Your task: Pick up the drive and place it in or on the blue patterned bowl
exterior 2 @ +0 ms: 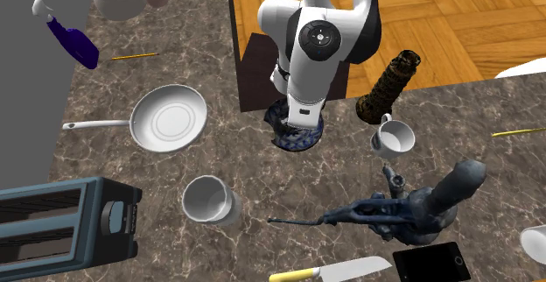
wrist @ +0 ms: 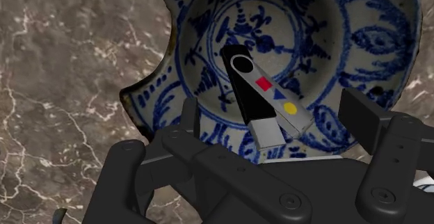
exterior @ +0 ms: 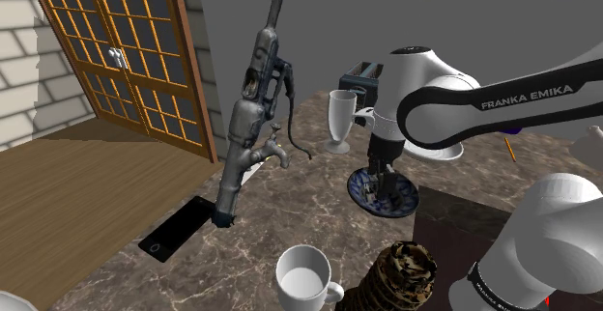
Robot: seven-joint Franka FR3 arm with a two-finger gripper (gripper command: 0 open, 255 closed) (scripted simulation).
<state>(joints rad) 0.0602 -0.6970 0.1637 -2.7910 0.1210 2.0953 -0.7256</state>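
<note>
- Wrist view: I saw the drive point(wrist: 250, 97), black with a silver plug, lying flat on the inner floor of the blue patterned bowl point(wrist: 362, 42).
- The gripper point(wrist: 272, 106) hung right over the bowl with its two black fingers point(wrist: 189, 115) spread wide. One stood on each side of the drive and neither touched it, so the pincer held nothing.
- From the shoulder camera, the white arm point(exterior: 502, 101) bent down over the bowl point(exterior: 359, 191), with the gripper point(exterior: 385, 183) just above it on the brown marble counter point(exterior: 290, 212).
- A white goblet point(exterior: 340, 116) stood near the bowl, toward that view's upper left, with a toaster point(exterior: 362, 72) behind it.
- A grey fuel nozzle point(exterior: 249, 116) rose tall at the counter's edge, with a black phone point(exterior: 179, 227) at its foot and a white mug point(exterior: 304, 278) close to the camera.
- From the second exterior camera, looking down, the arm's hand point(exterior 2: 317, 39) covered most of the bowl point(exterior 2: 293, 140). A white pan point(exterior 2: 168, 118) lay well apart at that view's left, and a yellow-handled knife point(exterior 2: 332, 273) lay along its bottom edge.
</note>
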